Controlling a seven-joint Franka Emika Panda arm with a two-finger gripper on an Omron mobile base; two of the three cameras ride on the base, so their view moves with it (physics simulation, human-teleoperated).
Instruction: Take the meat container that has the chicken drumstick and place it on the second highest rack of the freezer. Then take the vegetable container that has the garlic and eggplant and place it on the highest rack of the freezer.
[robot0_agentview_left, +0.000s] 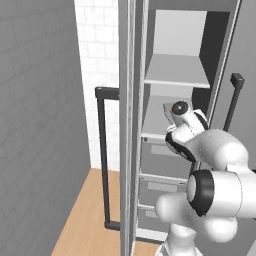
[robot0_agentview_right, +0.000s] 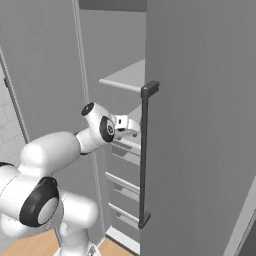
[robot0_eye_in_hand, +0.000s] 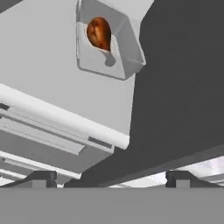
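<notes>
Gripper (robot0_eye_in_hand: 112, 177) jaws wide apart and empty just outside the freezer (robot0_agentview_left: 175, 100), meat container (robot0_eye_in_hand: 109, 41) with chicken drumstick (robot0_eye_in_hand: 99, 33) sitting on the lower shelf; likely back out straight to avoid clipping the shelf edge.

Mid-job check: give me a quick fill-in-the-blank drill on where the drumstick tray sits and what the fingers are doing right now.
1. The meat container rests on a freezer ____.
2. Inside it lies an orange-brown chicken ____.
3. The gripper fingers are ____ and hold nothing.
4. Below that shelf, the freezer has ____ with flat fronts.

Missing words: shelf; drumstick; open; drawers
</notes>
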